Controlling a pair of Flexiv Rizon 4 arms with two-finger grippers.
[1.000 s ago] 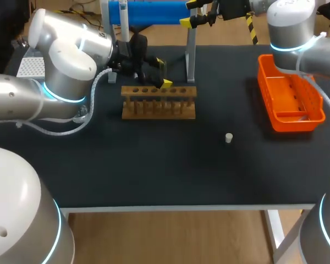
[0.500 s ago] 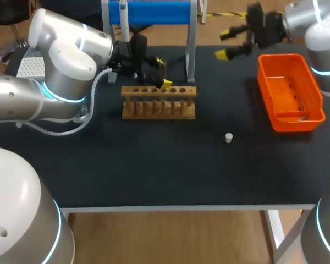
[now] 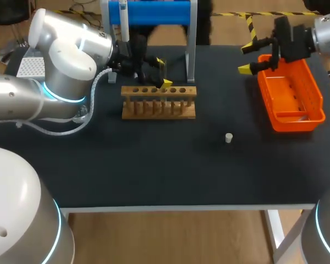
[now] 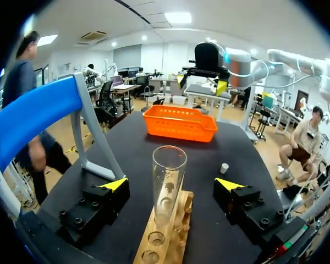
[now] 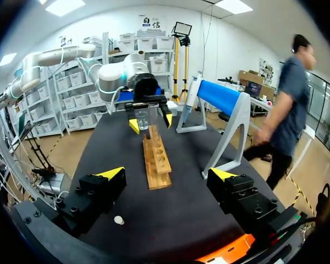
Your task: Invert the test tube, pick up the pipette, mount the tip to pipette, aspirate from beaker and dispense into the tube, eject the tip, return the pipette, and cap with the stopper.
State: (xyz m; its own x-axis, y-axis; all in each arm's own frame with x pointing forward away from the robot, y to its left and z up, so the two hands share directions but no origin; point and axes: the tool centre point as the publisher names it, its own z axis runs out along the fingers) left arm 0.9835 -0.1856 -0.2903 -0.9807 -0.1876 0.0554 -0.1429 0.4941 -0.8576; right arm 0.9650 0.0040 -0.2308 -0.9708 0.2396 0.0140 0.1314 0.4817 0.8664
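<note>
A clear glass test tube (image 4: 168, 181) stands upright, mouth up, in the wooden rack (image 3: 159, 102). My left gripper (image 3: 163, 72) is open around it, one yellow tip on each side and neither touching the glass. A small white stopper (image 3: 229, 137) lies on the black table to the right of the rack. My right gripper (image 3: 246, 59) hangs open and holds nothing, just left of the orange basket (image 3: 317, 104). From the right wrist view, the rack (image 5: 155, 159) lies ahead, with my left gripper (image 5: 149, 121) at its far end, and the stopper (image 5: 118, 220) is close by.
A blue roller stand (image 3: 148, 12) on grey legs rises behind the rack at the table's back edge. The orange basket (image 4: 180, 122) takes up the right rear of the table.
My right arm has swung from the back centre to the right and forward, ending beside the basket's left rim. The left arm and the tube have not moved.
</note>
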